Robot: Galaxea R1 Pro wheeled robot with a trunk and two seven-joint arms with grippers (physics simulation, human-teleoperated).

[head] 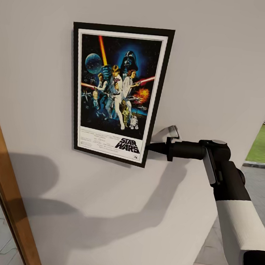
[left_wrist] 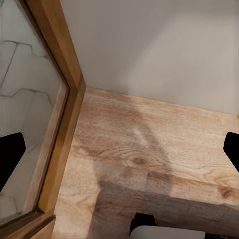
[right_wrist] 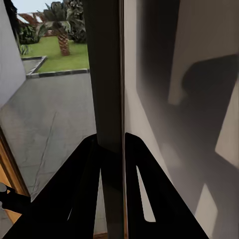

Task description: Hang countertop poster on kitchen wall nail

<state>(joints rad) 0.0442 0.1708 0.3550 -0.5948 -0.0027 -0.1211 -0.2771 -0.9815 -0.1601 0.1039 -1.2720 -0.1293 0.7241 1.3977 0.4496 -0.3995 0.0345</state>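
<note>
— Hanging flat against the light grey wall (head: 222,56), the poster (head: 117,92) sits upright, slightly tilted, left of the right gripper (head: 149,146)?

— Yes. Its two black fingers (right_wrist: 84,189) are clamped on the poster's lower right edge, seen edge-on between them.

— And the left gripper (left_wrist: 119,149)?

— Spread wide, holding nothing, above the wooden floor (left_wrist: 149,159) beside a wood-framed glass door (left_wrist: 55,74).

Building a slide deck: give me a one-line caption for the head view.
Right gripper pinches the lower right edge of the poster, held slightly tilted against the grey wall.
</note>
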